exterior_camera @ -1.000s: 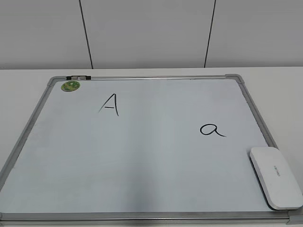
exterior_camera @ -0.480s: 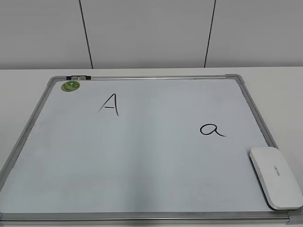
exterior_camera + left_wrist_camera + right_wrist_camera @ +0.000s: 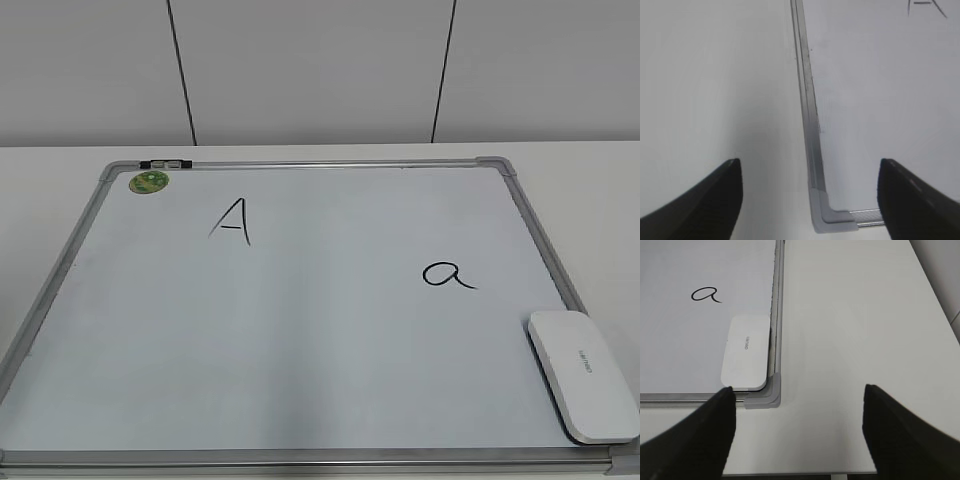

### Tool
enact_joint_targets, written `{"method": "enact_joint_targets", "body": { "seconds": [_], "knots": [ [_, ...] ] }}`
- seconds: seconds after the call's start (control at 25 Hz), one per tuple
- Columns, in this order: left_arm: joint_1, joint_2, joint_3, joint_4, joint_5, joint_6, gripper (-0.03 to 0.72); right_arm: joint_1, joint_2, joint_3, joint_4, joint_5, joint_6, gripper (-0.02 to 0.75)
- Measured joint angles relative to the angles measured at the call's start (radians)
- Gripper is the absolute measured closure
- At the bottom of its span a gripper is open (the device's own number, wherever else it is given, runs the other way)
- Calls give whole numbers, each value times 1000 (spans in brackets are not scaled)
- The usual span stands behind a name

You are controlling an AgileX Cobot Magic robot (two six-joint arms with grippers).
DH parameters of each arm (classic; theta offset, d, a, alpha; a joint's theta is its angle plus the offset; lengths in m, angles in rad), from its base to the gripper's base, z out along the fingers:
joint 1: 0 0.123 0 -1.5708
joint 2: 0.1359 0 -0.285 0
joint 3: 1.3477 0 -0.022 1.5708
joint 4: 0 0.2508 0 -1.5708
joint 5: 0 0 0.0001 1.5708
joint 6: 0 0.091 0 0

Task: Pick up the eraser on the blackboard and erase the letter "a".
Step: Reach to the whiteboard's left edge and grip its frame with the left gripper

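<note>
The blackboard is a large white board with a silver frame, lying flat on the table. The eraser is a white oblong block on the board's near right corner; it also shows in the right wrist view. The letter "a" is black, left of and beyond the eraser, and shows in the right wrist view. My right gripper is open and empty over bare table, right of the board's corner. My left gripper is open and empty over the board's near left corner. Neither gripper shows in the exterior view.
A capital "A" is written at the board's upper left. A round green sticker sits at the far left corner. The white table extends right of the board, with its front edge near the right gripper.
</note>
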Motion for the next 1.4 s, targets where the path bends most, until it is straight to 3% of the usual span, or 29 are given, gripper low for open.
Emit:
{"method": "enact_joint_targets", "body": {
  "seconds": [0.2, 0.68, 1.12, 1.4],
  "knots": [
    [0, 208, -101, -18, 21, 0, 65, 0, 0, 0, 0, 0, 0, 151],
    [9, 717, -478, -50, 221, 18, 66, 0, 0, 0, 0, 0, 0, 152],
    [101, 1050, -744, -233, 298, 229, 66, 0, 0, 0, 0, 0, 0, 152],
    [108, 1174, -865, -249, 325, 262, 66, 0, 0, 0, 0, 0, 0, 151]
  ]
}}
